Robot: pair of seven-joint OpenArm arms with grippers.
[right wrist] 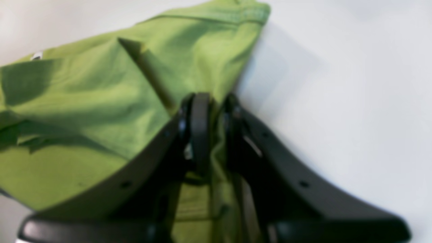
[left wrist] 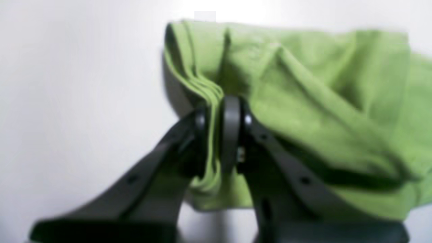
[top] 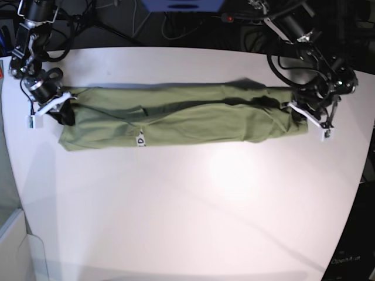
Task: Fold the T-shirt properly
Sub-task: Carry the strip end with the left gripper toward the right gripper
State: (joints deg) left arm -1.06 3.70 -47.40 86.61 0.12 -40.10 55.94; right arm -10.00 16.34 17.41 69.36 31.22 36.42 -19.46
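The olive-green T-shirt (top: 187, 117) lies folded into a long narrow strip across the white table (top: 193, 205), with its small white neck label (top: 140, 139) on the front edge. My left gripper (top: 302, 114) is at the strip's right end in the base view. In the left wrist view the left gripper (left wrist: 216, 111) is shut on several bunched layers of the T-shirt (left wrist: 303, 101). My right gripper (top: 61, 111) is at the strip's left end. In the right wrist view the right gripper (right wrist: 212, 104) is shut on an edge of the T-shirt (right wrist: 84, 101), and the label (right wrist: 36, 55) shows there too.
Dark cables and equipment (top: 176, 17) crowd the table's far edge. The table's rounded right edge (top: 360, 175) drops to a dark floor. A pale box (top: 12, 246) stands beside the front left corner. Bare tabletop stretches in front of the T-shirt.
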